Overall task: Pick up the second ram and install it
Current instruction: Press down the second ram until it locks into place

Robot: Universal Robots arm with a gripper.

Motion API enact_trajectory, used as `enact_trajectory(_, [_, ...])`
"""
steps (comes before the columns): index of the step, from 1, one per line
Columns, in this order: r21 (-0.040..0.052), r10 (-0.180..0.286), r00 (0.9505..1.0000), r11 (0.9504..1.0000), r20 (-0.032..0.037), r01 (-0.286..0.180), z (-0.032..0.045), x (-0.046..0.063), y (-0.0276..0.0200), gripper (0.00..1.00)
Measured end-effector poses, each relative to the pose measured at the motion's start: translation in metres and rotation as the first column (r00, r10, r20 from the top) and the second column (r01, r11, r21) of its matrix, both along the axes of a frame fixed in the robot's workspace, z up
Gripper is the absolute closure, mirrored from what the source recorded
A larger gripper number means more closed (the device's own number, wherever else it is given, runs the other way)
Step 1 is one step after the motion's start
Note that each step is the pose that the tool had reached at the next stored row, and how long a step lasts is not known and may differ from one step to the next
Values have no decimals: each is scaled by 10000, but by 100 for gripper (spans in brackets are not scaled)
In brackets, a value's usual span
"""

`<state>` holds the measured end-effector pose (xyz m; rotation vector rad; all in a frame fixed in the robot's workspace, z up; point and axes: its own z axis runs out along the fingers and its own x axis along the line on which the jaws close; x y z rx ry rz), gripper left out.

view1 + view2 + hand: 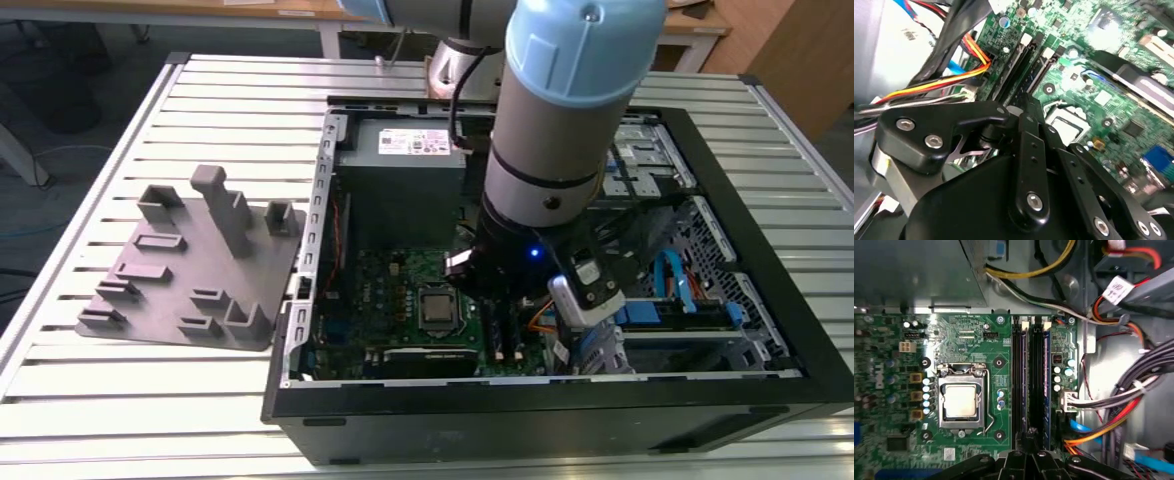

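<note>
- Step in hand, by my reading: installing, not picking. In the exterior view the arm reaches down into the open computer case [767, 300], and the end effector [501, 290] sits low over the motherboard [400, 275]
- In the first wrist view, the end effector [1029, 437] hangs right over one end of the long black memory slots [1037, 380], just beside the processor socket [960, 400]
- The second ram [1023, 380]: you see a thin dark stick standing lengthwise in the slot row, in line with the end effector. Which slot edge is stick and which is socket is hard to separate, so take this placement as probable
- End effector state: it is not clamped on the stick, but you cannot tell whether it is resting on it or apart
- The grey holder plate [187, 265] lies on the tabletop [134, 390] outside the case, well apart from the work
- Judgement: seating calls for the stick square to its slot and a straight, even downward push. Mind the cable bundle [1114, 405] near the slots
</note>
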<state>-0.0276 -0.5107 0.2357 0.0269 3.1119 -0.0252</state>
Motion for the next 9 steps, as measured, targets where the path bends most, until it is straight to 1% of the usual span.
enact_trajectory(4, [-5,0,10000,10000,-2,0,194,0,0,93])
enact_trajectory(5, [-6,0,10000,10000,-3,0,232,0,0,93])
enact_trajectory(6, [-7,0,10000,10000,-3,0,250,0,-1,93])
enact_trajectory(9, [-1,0,10000,10000,-1,0,252,0,0,93])
